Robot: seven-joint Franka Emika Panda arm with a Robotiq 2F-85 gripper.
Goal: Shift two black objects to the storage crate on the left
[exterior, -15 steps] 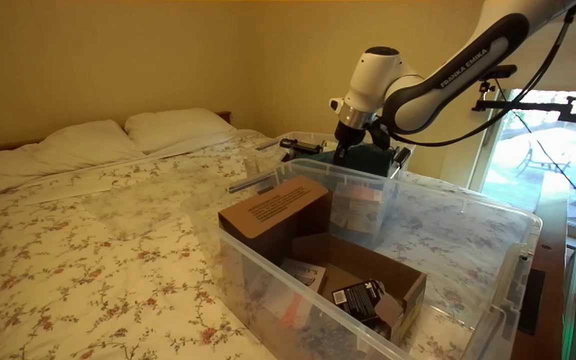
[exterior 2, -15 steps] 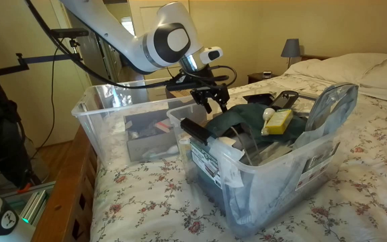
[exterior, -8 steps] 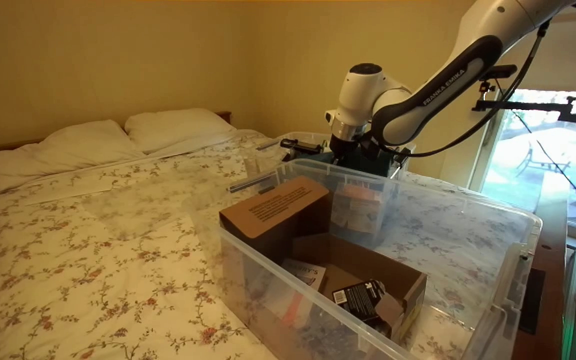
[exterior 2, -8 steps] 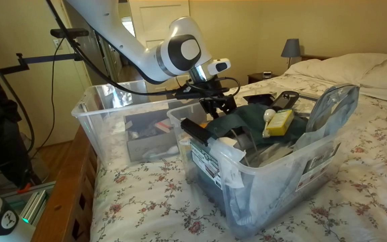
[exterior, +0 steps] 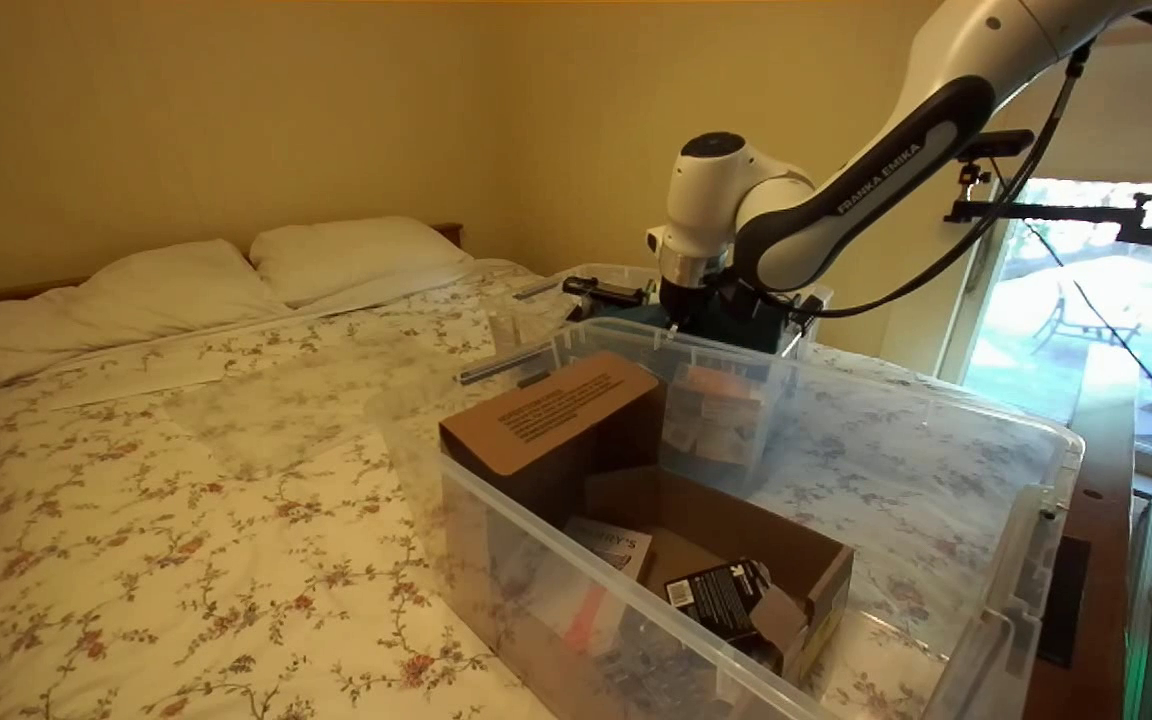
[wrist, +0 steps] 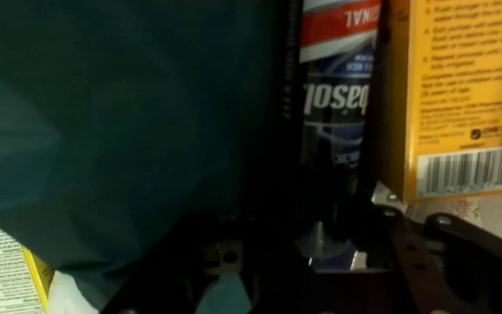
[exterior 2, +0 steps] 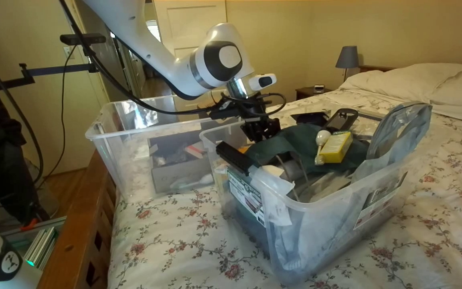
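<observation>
The storage crate [exterior: 936, 390] is a large clear tub holding a brown cardboard box; it is at the left in an exterior view [exterior 2: 102, 134]. My gripper [exterior 2: 265, 136] points down inside the near-crate side of a smaller clear bin. In the wrist view my gripper [wrist: 316, 192] is dark, over the end of a dark can [wrist: 334, 100] with a red and white band. A narrow black item [wrist: 291, 65] lies beside the can. A flat black item [exterior 2: 311, 117] and a black item with an oval rim [exterior 2: 343, 119] sit farther off. Which are the task's black objects, I cannot tell.
The smaller bin [exterior 2: 305, 206] holds a teal item [exterior 2: 295, 138], a yellow box [exterior 2: 335, 147] and a grey-blue pouch [exterior 2: 399, 128]. Its black handle [exterior 2: 233, 156] sticks up. An orange box [wrist: 464, 100] stands beside the can. The cardboard box [exterior: 546, 415] has a raised flap.
The arm has moved down, and away from the storage crate, bringing the gripper lower into the smaller bin. The grey-blue pouch and yellow box have shifted slightly.
</observation>
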